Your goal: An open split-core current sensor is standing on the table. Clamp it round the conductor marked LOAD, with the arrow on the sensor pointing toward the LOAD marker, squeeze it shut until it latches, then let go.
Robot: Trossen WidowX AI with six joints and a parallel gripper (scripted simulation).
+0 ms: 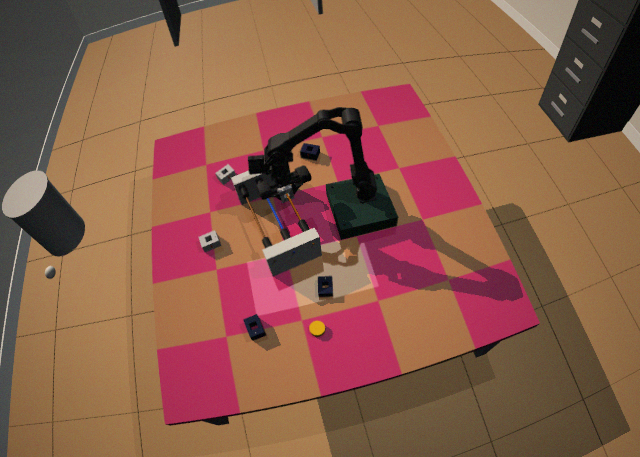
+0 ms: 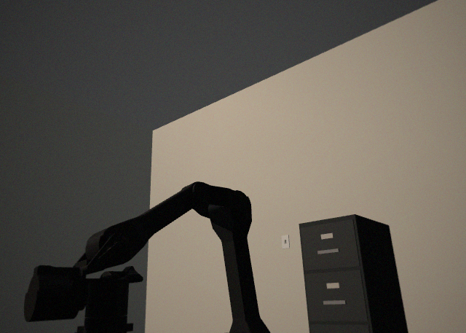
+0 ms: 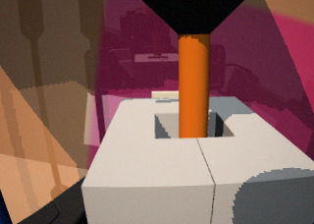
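Sensor's (image 3: 147, 165) near end cut off by wrist view's edge.

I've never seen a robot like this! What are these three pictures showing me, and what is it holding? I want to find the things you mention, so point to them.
The black bendy thing is a robot arm (image 1: 310, 124) (image 2: 169, 213), a bit like your arm, with a gripper for a hand.

The first picture looks down from high up. On the pink and orange table (image 1: 356, 349) you can see small white and dark blue blocks with holes, and a yellow disc (image 1: 316, 328). Three rods, two orange and one blue, run to a pale block (image 1: 292, 253).

The second looks across at the arm, a wall and a filing cabinet (image 2: 330, 261).

The third comes from a camera near the robot's hand. The gripper is shut on a white sensor (image 3: 147, 160). An orange rod (image 3: 193, 86) goes through its hole. I can't see which way its arrow points.
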